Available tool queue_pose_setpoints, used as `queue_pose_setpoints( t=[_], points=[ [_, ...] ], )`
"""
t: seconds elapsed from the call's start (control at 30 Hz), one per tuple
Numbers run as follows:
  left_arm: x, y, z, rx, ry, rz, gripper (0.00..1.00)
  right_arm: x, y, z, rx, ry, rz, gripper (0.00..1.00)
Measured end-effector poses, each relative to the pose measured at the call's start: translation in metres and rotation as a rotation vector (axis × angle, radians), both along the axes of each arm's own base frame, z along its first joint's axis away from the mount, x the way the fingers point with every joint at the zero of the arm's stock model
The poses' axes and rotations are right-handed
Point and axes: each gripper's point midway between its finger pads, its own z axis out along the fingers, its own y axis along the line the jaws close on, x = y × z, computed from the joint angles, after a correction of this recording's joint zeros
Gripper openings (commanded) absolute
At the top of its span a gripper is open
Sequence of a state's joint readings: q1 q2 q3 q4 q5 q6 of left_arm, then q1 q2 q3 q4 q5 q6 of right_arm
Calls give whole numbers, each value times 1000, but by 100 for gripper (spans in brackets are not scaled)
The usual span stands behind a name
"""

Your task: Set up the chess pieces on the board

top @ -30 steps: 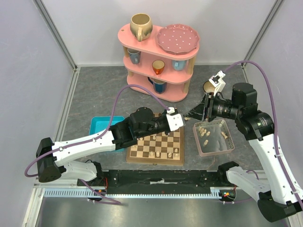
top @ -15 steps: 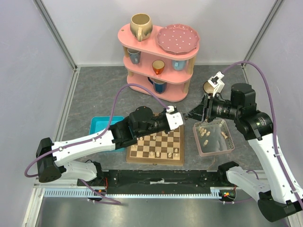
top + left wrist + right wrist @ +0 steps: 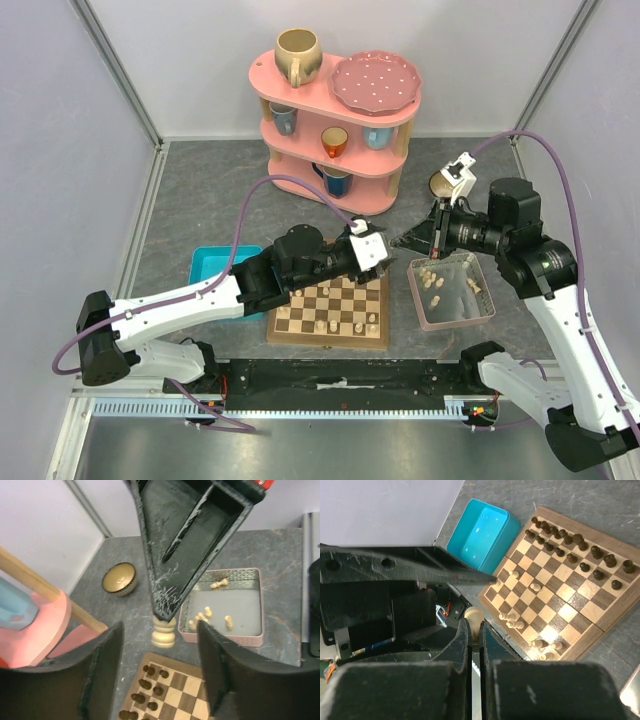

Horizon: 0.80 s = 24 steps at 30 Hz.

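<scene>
Passed chess piece [image 3: 163, 633] across, mid-frame: pinched in right tool [image 3: 474, 630], apparently let go by half-parted left tool [image 3: 372, 252]; board [image 3: 568, 611] placement pending.

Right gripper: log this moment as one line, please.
right gripper: shut on cream chess piece | left gripper: open, straddling it | piece: in the air, not on board

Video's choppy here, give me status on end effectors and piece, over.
Left end effector open, fingers either side of the piece. Right end effector shut on the piece, in the air, not yet on the board. Nothing else around it.
</scene>
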<state>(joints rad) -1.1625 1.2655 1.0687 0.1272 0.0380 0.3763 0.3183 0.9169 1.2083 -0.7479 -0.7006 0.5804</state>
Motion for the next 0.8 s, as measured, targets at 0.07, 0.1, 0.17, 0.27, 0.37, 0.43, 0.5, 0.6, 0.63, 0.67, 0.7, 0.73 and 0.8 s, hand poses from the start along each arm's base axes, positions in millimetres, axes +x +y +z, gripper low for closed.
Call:
queue_pose_setpoints(
  t=[0.07, 0.1, 0.17, 0.27, 0.37, 0.43, 0.5, 0.6, 0.63, 0.67, 0.7, 0.73, 0.8],
  points=[
    [5, 3, -1, -1, 12, 39, 85, 2, -2, 1, -4, -9, -18, 0],
    [8, 5, -2, -2, 20, 61, 87, 3, -3, 1, -8, -14, -28, 0],
    [13, 12, -4, 3, 33, 102, 87, 7, -6, 0, -21, -24, -59, 0],
    [20, 36, -6, -3, 73, 179, 87, 16, -13, -6, -59, -32, -112, 0],
    [35, 78, 3, -53, 146, 295, 87, 30, -22, -17, -121, -32, -178, 0],
    [53, 115, 12, -111, 206, 402, 86, 38, -27, -27, -165, -26, -216, 0],
    [77, 167, 19, -177, 263, 562, 86, 43, -28, -38, -201, -10, -236, 0],
    [96, 237, 17, -235, 326, 787, 86, 41, -13, -62, -278, 21, -214, 0],
    [96, 252, 13, -238, 346, 833, 86, 39, -2, -71, -317, 24, -193, 0],
    [96, 266, 9, -240, 367, 877, 86, 35, 10, -78, -343, 23, -164, 0],
    [96, 275, 5, -240, 384, 908, 86, 30, 24, -87, -384, 21, -137, 0],
    [96, 289, -2, -242, 410, 954, 86, 23, 42, -97, -430, 17, -101, 0],
    [97, 313, -17, -253, 456, 1032, 86, 9, 73, -112, -504, -5, -33, 0]
  ],
)
